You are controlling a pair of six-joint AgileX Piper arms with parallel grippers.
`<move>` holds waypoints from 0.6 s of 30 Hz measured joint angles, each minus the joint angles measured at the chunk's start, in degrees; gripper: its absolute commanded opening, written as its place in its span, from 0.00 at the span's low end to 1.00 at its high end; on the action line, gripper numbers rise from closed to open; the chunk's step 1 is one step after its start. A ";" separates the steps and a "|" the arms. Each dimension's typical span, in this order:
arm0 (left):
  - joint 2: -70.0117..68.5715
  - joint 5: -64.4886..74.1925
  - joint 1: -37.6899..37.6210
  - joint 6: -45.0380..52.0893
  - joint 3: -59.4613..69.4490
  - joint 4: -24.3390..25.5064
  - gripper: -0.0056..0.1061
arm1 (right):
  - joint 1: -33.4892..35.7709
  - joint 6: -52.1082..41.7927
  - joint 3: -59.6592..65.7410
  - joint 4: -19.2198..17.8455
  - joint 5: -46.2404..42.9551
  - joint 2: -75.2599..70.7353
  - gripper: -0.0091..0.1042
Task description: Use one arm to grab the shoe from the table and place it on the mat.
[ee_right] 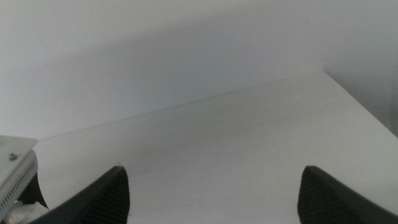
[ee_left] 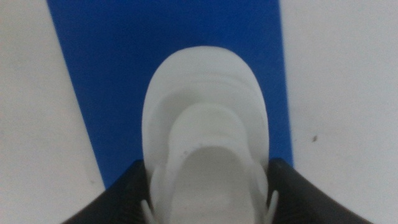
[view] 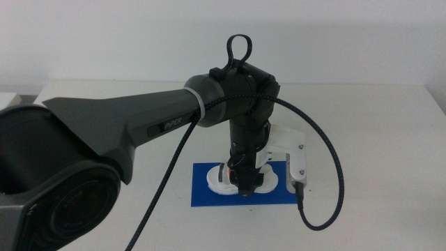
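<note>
The white shoe (view: 221,183) lies on the blue mat (view: 205,193) near the table's front middle. The black left arm reaches in from the left and its gripper (view: 245,187) points straight down onto the shoe. In the left wrist view the shoe's white sole and toe (ee_left: 205,124) fill the space between the two dark jaws, which press against its sides, with the mat (ee_left: 124,62) under it. The straps are hidden there. The right gripper (ee_right: 214,174) is open and empty over bare table, out of the middle view.
The white table (view: 376,125) runs wide around the mat and ends at a pale wall. The arm's black cable (view: 334,174) loops down right of the mat, beside the white bracket (view: 296,157) on the wrist. A white part (ee_right: 12,168) shows at the right wrist view's edge.
</note>
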 measured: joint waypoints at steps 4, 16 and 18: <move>0.28 0.11 0.00 0.00 0.00 1.12 0.13 | 0.00 0.00 0.00 0.00 0.00 0.00 0.78; -1.67 3.77 0.00 -2.52 -0.13 2.78 0.89 | 0.00 0.00 0.00 0.00 0.00 0.00 0.78; -4.32 4.15 0.00 -2.84 -0.13 3.02 0.89 | 0.00 0.00 0.00 0.00 0.00 0.00 0.78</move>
